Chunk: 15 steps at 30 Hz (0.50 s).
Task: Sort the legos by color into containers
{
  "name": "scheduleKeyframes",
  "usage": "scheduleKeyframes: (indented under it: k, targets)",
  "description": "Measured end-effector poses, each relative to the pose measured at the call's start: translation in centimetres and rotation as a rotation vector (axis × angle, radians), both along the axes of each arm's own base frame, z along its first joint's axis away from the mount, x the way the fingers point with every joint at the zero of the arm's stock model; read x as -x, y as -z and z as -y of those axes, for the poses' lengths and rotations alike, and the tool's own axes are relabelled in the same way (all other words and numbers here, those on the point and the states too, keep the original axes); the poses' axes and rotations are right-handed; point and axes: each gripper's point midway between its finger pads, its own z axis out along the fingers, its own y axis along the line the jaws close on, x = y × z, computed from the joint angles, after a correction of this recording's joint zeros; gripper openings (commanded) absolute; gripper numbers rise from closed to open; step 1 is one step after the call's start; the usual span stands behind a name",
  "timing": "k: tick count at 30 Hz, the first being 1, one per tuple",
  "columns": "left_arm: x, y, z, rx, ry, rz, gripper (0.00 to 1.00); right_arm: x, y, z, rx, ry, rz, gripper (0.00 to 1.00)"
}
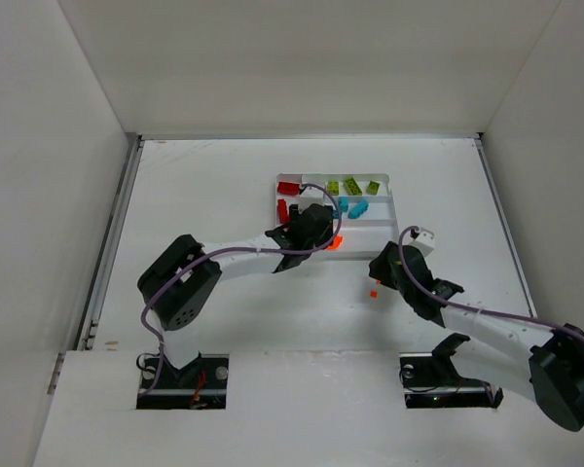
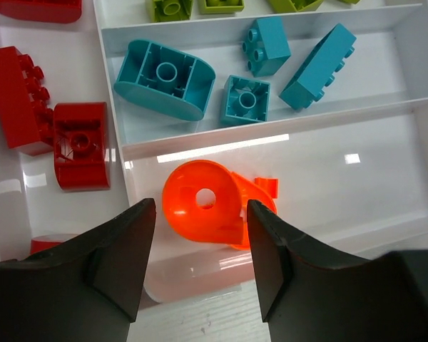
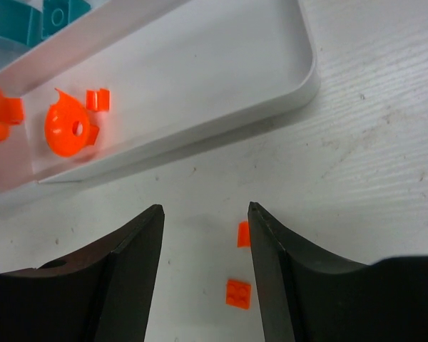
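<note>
The white tray (image 1: 393, 200) holds red legos (image 2: 28, 107) in its side slot, yellow-green legos (image 1: 351, 185) in the far slot and teal legos (image 2: 164, 75) in the middle slot. A rounded orange lego (image 2: 203, 206) lies in the near slot, just ahead of my open left gripper (image 2: 200, 217); I see no finger pressing on it. My right gripper (image 3: 205, 209) hangs open over the table in front of the tray. A small orange brick (image 3: 237, 293) lies on the table below its fingers, and an orange piece (image 3: 243, 234) lies beneath the right finger (image 3: 285, 278).
White walls enclose the table on the left, back and right. The tray's near rim (image 3: 200, 121) runs just ahead of the right gripper. The near slot also holds small orange bits (image 3: 98, 98). Purple cables loop along both arms.
</note>
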Motion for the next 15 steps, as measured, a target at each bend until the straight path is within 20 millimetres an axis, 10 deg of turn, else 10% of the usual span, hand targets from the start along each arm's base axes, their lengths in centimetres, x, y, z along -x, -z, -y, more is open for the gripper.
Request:
scheduleKeyframes:
  k: [15]
  targets:
    - [2.9, -0.3, -2.3, 0.065, 0.032, -0.022, 0.52, 3.3, 2.0, 1.2, 0.024, 0.074, -0.125, 0.53]
